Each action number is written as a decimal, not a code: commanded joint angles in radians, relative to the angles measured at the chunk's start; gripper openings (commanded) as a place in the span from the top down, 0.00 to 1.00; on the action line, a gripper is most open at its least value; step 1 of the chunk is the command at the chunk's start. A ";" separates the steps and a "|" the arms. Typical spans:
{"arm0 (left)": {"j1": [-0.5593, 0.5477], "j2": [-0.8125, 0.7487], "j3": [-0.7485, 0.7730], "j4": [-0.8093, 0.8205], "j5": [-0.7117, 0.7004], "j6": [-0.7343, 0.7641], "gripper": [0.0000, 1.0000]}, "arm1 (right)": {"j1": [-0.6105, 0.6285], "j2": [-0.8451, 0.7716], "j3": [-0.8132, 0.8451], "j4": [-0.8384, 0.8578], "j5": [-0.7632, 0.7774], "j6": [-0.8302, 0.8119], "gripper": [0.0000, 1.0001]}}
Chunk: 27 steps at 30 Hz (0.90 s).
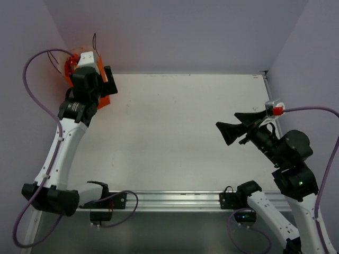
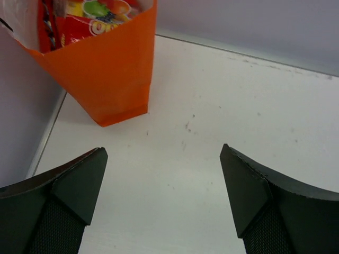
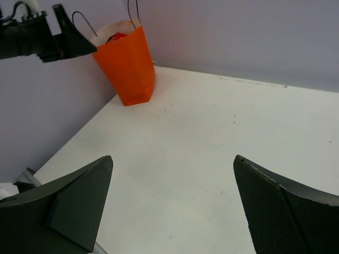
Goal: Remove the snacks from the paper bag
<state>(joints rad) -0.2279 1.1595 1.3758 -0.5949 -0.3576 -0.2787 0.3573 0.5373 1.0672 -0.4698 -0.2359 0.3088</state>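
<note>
The orange paper bag (image 2: pixel 111 69) stands upright in the far left corner of the table, with thin dark loop handles. A red snack packet (image 2: pixel 95 16) with candy print shows in its open top. The bag also shows in the right wrist view (image 3: pixel 130 69) and, half hidden by my left wrist, in the top view (image 1: pixel 70 70). My left gripper (image 2: pixel 163 150) is open and empty, above the table just right of the bag; in the top view (image 1: pixel 110 82) it is beside the bag. My right gripper (image 3: pixel 172 158) is open and empty over the right side (image 1: pixel 226 120). Other snacks are hidden.
Purple-grey walls (image 1: pixel 175 32) close the table at the back and both sides; the bag stands against the left wall. A metal rail (image 1: pixel 175 200) runs along the near edge between the arm bases. The white tabletop (image 1: pixel 175 132) is bare in the middle.
</note>
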 commanded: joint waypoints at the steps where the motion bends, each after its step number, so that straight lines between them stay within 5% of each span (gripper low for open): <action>1: 0.155 0.116 0.156 0.115 0.117 -0.039 0.04 | 0.000 0.009 -0.029 0.006 -0.147 0.033 0.01; 7: 0.188 0.444 0.354 0.214 -0.009 0.033 0.07 | 0.002 0.009 -0.096 0.033 -0.226 0.047 0.01; 13: 0.228 0.679 0.525 0.282 0.060 0.102 0.18 | 0.002 0.023 -0.122 0.030 -0.238 0.042 0.01; 22: 0.276 0.856 0.649 0.350 0.175 0.173 0.38 | 0.002 0.035 -0.159 0.022 -0.235 0.049 0.01; 27: 0.277 0.865 0.643 0.336 0.252 0.196 0.57 | 0.000 0.046 -0.164 0.011 -0.218 0.044 0.01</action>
<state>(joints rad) 0.0505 2.0403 1.9690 -0.3088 -0.1768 -0.1226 0.3580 0.5739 0.9096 -0.4683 -0.4480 0.3443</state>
